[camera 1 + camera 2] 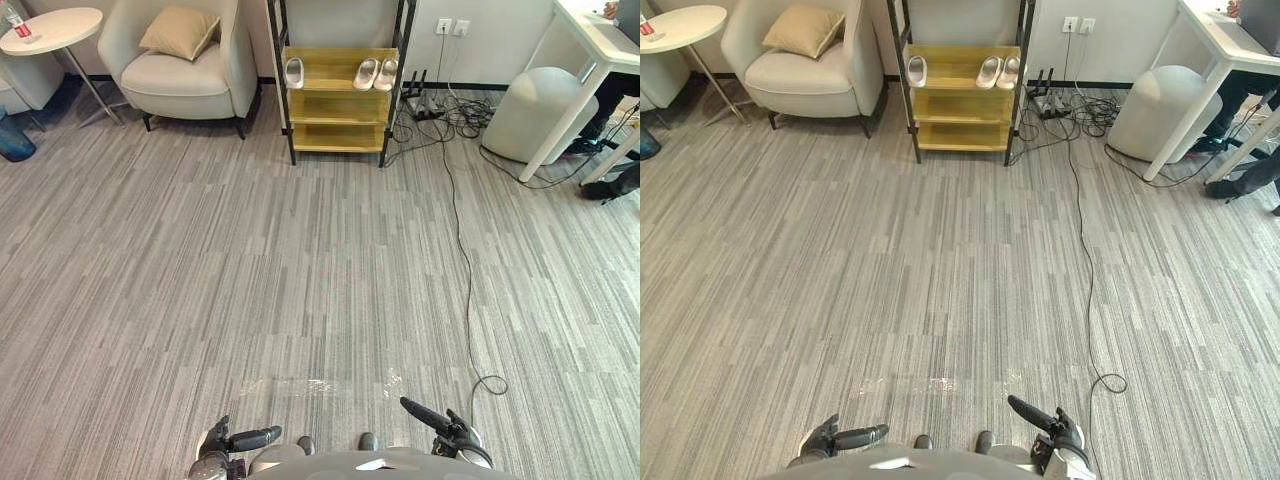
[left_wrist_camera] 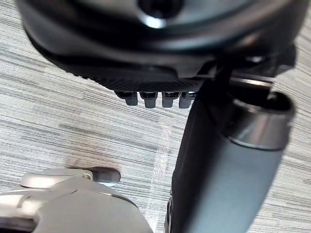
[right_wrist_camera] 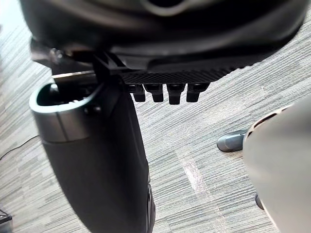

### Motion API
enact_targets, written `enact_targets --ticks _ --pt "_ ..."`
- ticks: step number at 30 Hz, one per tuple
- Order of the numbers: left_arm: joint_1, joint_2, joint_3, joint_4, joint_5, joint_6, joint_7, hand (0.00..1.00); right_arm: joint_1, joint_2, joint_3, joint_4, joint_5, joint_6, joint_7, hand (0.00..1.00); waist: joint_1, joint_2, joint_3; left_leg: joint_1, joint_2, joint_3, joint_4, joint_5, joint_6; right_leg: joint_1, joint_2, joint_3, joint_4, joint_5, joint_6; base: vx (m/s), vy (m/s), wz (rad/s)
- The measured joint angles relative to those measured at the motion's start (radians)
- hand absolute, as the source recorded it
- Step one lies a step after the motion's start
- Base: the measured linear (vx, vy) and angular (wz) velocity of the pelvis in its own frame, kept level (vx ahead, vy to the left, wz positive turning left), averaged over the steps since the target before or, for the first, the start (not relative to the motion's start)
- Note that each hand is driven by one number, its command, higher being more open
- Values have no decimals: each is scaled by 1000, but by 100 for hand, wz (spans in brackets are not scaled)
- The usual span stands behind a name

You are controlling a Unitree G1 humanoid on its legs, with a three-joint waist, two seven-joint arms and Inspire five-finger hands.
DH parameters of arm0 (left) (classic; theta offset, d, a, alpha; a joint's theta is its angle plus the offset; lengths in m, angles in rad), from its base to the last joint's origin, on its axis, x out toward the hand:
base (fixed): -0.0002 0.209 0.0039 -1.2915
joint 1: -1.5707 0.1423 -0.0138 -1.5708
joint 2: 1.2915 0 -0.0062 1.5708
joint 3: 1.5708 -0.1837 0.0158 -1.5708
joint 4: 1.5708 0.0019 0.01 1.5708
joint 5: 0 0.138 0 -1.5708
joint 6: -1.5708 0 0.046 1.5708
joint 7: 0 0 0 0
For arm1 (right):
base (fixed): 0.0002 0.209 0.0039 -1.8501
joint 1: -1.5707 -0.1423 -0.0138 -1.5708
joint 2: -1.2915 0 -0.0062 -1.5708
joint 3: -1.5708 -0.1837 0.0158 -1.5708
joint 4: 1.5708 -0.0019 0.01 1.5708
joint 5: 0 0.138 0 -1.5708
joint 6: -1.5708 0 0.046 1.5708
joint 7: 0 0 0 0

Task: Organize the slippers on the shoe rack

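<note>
Slippers (image 1: 375, 73) lie lengthwise away from you on the shoe rack's (image 1: 330, 105) top shelf, far ahead. Your left robot hand (image 1: 238, 440) and right robot hand (image 1: 440, 420) hang relaxed, empty, equally distant.

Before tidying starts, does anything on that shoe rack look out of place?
Yes. On the black-framed yellow wooden shoe rack, one white slipper lies alone at the shelf's left end, apart from the white slipper pair at the right end.
</note>
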Motion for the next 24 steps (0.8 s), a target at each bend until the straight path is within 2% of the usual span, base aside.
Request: enact_targets --ticks 24 --pt "-1 0 0 2 0 0 2 100 0 0 -2 3 2 -1 -4 100 0 0 -1 0 0 -6 1 0 -1 2 0 -10 0 0 1 -4 -2 0"
